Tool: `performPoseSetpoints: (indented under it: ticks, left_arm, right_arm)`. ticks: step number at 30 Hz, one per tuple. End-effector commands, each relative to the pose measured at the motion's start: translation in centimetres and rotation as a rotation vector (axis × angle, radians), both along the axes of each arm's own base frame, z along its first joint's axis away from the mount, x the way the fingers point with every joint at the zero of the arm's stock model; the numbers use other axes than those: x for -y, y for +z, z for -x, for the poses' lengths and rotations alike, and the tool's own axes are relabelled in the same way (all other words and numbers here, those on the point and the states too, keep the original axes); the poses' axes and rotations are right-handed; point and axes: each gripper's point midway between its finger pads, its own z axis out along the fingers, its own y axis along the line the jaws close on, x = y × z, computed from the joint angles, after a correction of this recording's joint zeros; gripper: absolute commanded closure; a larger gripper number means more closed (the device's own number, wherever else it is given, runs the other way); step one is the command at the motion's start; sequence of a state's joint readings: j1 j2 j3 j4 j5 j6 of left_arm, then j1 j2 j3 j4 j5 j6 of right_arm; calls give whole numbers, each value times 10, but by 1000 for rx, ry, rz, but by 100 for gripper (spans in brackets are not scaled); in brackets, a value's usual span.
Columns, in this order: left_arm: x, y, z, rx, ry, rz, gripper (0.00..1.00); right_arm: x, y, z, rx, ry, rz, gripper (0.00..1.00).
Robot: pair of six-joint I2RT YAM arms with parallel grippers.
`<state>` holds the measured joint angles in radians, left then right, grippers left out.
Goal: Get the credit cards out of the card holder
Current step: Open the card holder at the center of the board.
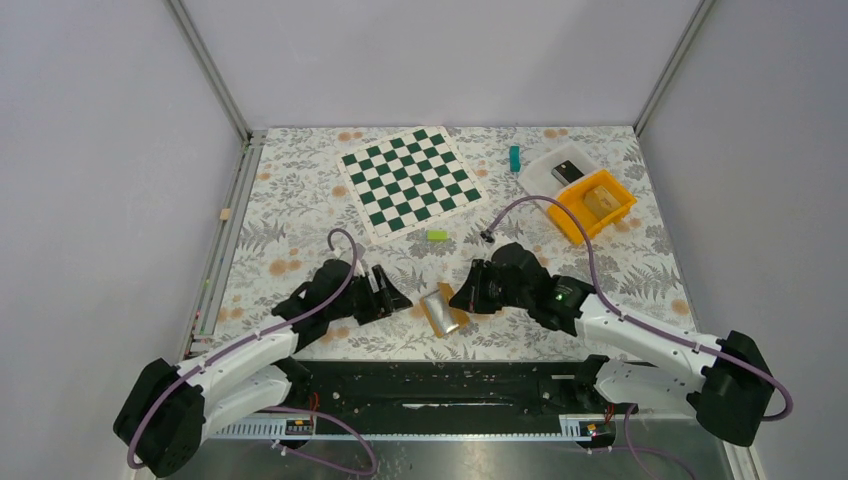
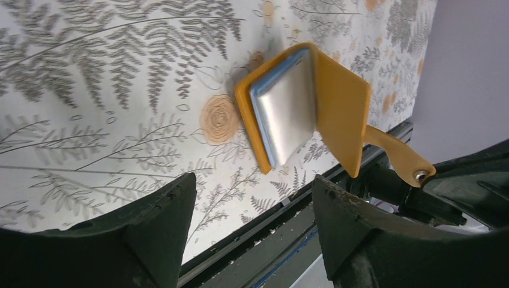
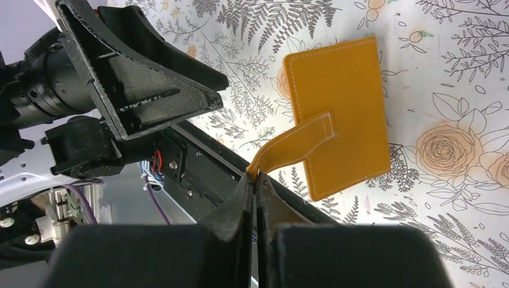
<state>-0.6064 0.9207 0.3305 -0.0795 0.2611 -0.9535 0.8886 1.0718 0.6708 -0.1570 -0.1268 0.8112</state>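
Note:
The orange card holder lies near the table's front edge, between my two grippers. In the left wrist view it stands half open, and the light-blue credit cards lie stacked inside, shiny on top. My right gripper is shut on the holder's strap tab and holds the flap lifted. It shows in the top view at the holder's right edge. My left gripper is open and empty, just short of the holder, to its left in the top view.
A green-and-white chessboard lies at the back centre, with a small green block in front of it. A teal object, a white tray and an orange bin stand at the back right. The black base rail runs just in front of the holder.

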Motion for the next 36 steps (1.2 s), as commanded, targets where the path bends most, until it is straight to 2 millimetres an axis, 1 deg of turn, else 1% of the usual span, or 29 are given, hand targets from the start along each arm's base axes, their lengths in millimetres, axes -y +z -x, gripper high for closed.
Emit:
performPoseSetpoints:
  ticks: [1, 6, 10, 13, 16, 19, 23, 26, 32, 36]
  left_arm:
    - [22, 26, -12, 92, -25, 85, 30]
    - [30, 5, -6, 48, -55, 72, 30]
    - [38, 1, -3, 35, -81, 75, 33]
    - [42, 1, -3, 27, -90, 56, 34]
    - [43, 2, -3, 33, -94, 21, 35]
    - [43, -1, -2, 29, -94, -6, 37]
    - [43, -7, 1, 14, -98, -30, 37]
    - [46, -9, 2, 11, -101, -37, 37]
    - [53, -11, 3, 3, -118, -50, 38]
    - [62, -11, 4, -3, -140, -35, 39]
  right_arm:
    - [-8, 14, 5, 1, 16, -81, 100]
    - [-5, 8, 9, 2, 15, -92, 100]
    - [-4, 9, 9, 15, 27, -92, 100]
    - [-2, 13, 7, 38, 26, -80, 100]
    - [14, 9, -3, 94, -18, 0, 100]
    - [34, -4, -18, 127, -58, 109, 100]
    - [59, -31, -36, 42, -111, 182, 100]
    - [72, -46, -45, -2, -136, 211, 100]
    - [76, -62, -44, -29, -128, 243, 100]
    - [78, -65, -43, -36, -130, 243, 100]
